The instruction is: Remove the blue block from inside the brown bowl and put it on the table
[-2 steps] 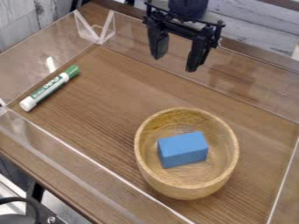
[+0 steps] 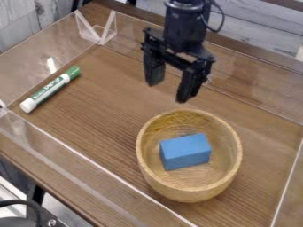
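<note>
One gripper (image 2: 171, 82) lower and nearer brown bowl (image 2: 190, 155) than before, jaws spread; blue block (image 2: 186, 150) unmoved inside

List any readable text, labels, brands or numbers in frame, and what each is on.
Nothing readable.
Marker: dark print along its white barrel, too small and blurred to read.
Blue block, wooden bowl, gripper, table: no lettering or signs visible.
</note>
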Robot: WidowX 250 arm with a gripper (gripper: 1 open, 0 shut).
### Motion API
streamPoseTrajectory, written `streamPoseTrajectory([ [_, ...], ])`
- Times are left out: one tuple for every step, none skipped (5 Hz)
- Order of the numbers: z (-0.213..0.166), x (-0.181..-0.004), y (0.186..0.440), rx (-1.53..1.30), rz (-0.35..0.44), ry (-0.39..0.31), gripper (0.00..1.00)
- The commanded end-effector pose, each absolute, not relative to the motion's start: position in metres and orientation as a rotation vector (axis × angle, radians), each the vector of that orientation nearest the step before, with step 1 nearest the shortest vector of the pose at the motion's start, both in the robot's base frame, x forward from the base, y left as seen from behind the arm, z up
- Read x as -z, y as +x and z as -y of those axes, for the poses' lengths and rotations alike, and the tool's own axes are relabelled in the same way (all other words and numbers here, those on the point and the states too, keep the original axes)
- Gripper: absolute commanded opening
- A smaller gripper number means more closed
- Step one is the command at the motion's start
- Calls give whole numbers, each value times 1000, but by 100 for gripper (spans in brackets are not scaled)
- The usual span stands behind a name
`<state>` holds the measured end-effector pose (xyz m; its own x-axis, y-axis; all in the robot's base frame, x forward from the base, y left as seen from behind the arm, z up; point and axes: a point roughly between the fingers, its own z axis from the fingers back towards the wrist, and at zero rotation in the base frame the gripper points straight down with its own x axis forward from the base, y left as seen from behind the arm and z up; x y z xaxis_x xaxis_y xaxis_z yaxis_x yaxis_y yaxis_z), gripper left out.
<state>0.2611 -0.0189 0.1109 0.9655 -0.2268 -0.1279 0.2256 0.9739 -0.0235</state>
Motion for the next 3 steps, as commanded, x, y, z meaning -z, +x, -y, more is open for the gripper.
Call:
streamPoseTrajectory([
  [28, -123, 253, 381, -65, 3, 100],
  [34, -121, 244, 484, -59, 7, 100],
  [40, -116, 238, 546, -56, 9, 100],
])
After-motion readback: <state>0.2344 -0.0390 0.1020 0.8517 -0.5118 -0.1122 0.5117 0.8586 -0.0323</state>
